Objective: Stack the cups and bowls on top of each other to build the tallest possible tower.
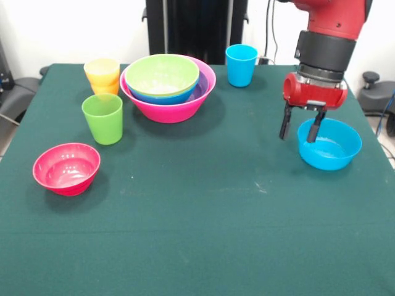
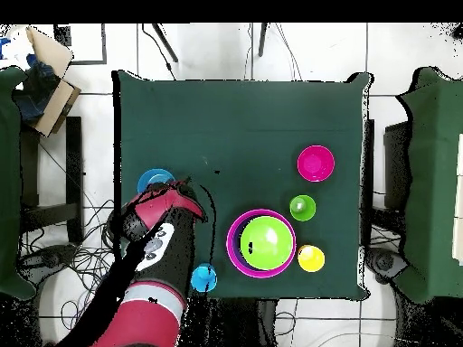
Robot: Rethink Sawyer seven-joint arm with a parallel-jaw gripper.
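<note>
**Pincer at the rim of the light blue bowl**

You saw no readable writing. Your red arm (image 1: 327, 37) came down upright at the counter's (image 1: 197, 234) side, its pincer (image 1: 300, 126) spread open and holding nothing: one finger hung inside the light blue bowl (image 1: 333, 148), the other just outside its rim. The pink bowl (image 1: 170, 108) nested blue and light green bowls; the cups and the red-pink bowl (image 1: 66, 168) stood apart.
</note>
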